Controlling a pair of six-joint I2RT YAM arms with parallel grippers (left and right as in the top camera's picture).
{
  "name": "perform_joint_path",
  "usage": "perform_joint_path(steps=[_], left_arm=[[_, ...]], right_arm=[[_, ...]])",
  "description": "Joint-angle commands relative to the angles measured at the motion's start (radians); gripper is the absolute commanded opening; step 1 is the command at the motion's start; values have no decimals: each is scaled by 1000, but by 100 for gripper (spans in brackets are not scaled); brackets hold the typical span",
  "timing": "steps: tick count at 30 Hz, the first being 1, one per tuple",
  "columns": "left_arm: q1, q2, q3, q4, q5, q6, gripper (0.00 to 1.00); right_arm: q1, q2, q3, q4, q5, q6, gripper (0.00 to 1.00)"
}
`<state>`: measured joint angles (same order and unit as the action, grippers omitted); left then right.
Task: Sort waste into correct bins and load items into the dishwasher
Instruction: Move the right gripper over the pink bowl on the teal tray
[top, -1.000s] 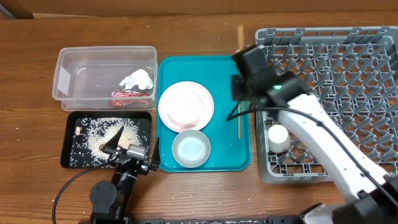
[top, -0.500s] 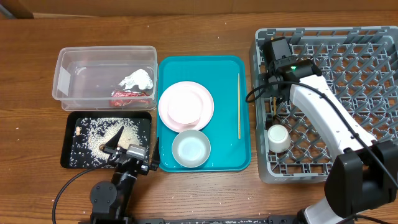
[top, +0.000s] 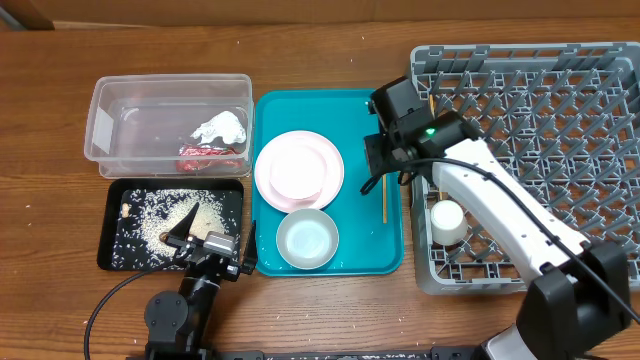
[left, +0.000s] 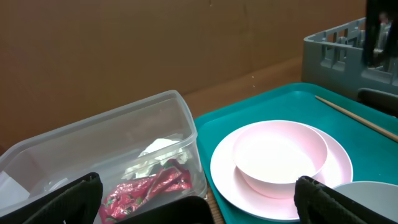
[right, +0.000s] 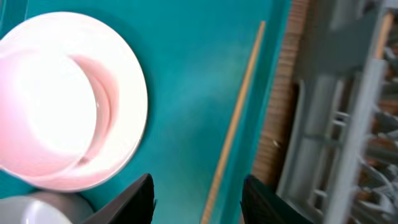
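My right gripper (right: 198, 182) is open and empty, hovering over the right side of the teal tray (top: 330, 105), with a wooden chopstick (right: 233, 127) lying on the tray between its fingers. In the overhead view the gripper (top: 377, 168) is at the chopstick's (top: 384, 205) far end. Another chopstick (top: 431, 98) lies in the grey dish rack (top: 560, 120), as does the white cup (top: 447, 222). The white plate (top: 299, 168) and pale bowl (top: 306, 240) sit on the teal tray. My left gripper (left: 199, 186) is open and empty, resting over the black tray (top: 115, 250).
The clear tub (top: 110, 110) holds the white napkin (top: 222, 127) and red wrapper (top: 205, 155). Loose rice (top: 150, 215) lies in the black tray. A smaller shallow dish (left: 280, 152) rests on the plate. The rack wall stands right beside the tray's right edge.
My right arm carried a chopstick to the rack, let it go there, and has swung back left over the teal tray. The left arm has not moved.
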<state>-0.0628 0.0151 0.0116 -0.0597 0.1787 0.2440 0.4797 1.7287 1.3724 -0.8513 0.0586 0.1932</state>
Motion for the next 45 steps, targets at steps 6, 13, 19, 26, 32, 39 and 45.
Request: perform_joint_path(steps=[6, 13, 19, 26, 32, 39, 45], left_arm=[[12, -11, -7, 2, -3, 15, 100], [12, -11, -7, 2, -3, 15, 100], [12, -11, -7, 2, -3, 15, 100], [12, -11, -7, 2, -3, 15, 100], [12, -11, -7, 2, -3, 15, 100], [12, -11, -7, 2, -3, 15, 100], [12, -11, -7, 2, -3, 15, 100]], right_arm=[[3, 174, -110, 158, 86, 43, 47], [3, 232, -110, 193, 48, 44, 41], [3, 248, -110, 166, 11, 103, 30], [3, 255, -109, 154, -128, 104, 13], [3, 140, 32, -4, -138, 103, 4], [-69, -28, 148, -86, -4, 94, 4], [-188, -25, 118, -85, 38, -17, 4]])
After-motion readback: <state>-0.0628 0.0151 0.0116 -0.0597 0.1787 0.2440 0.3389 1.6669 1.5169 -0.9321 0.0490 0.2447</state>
